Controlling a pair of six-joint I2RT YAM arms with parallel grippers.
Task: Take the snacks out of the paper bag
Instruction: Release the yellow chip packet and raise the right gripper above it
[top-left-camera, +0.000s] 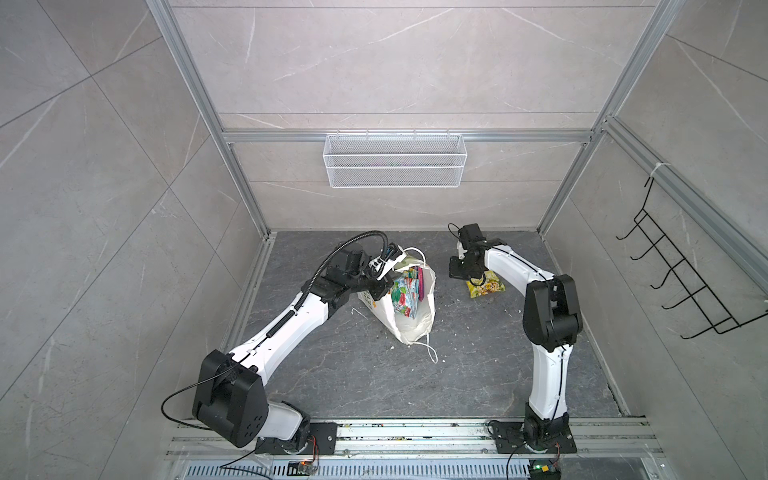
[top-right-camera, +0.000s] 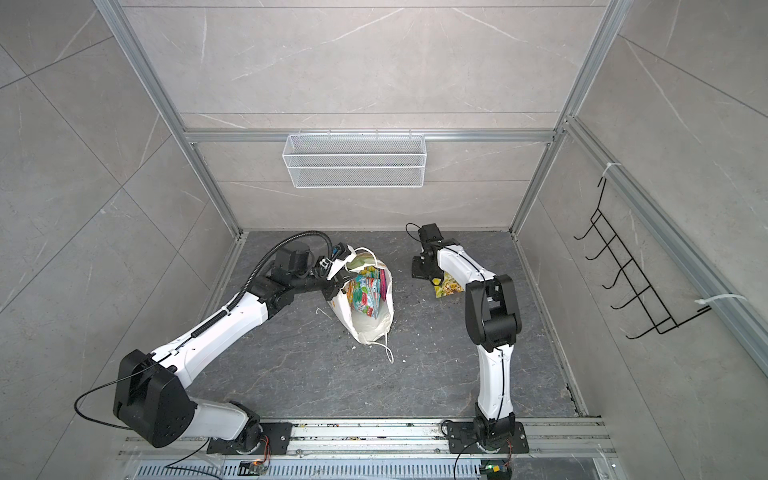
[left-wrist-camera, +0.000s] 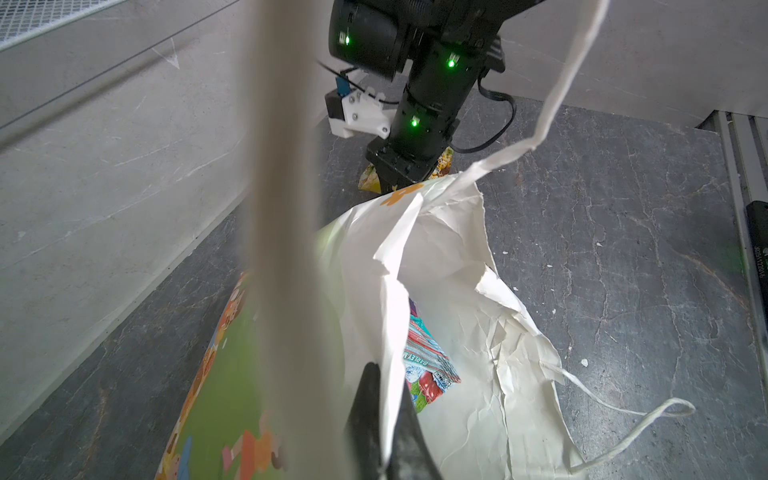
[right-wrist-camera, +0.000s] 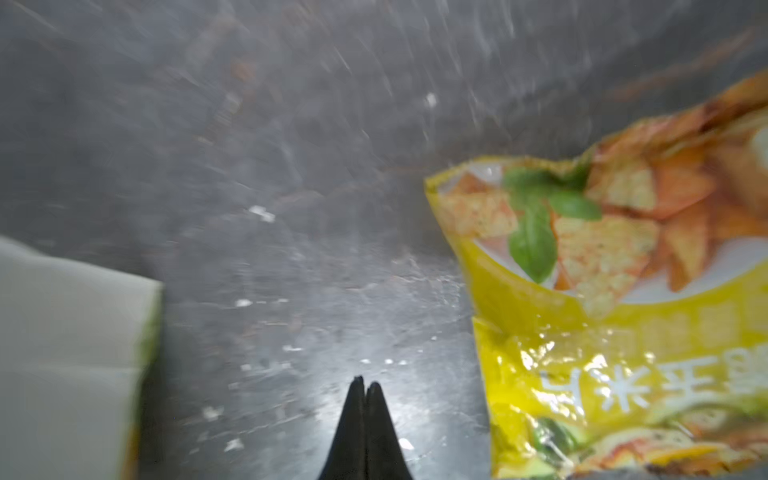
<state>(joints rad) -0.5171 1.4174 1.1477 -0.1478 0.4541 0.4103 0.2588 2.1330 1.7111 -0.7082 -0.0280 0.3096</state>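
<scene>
Unloading looks one packet in: left gripper (left-wrist-camera: 384, 386) clamps the rim of the white flower-print paper bag (top-left-camera: 415, 332), the glossy yellow food-picture packet (top-left-camera: 487, 289) lies at its three o'clock, and the closed, empty right gripper (right-wrist-camera: 365, 384) must next open for the colourful packets (top-left-camera: 407, 297) inside.

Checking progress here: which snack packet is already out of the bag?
The yellow packet with the food picture: it lies on the floor by the right gripper, while the other packets sit inside the paper bag.
</scene>
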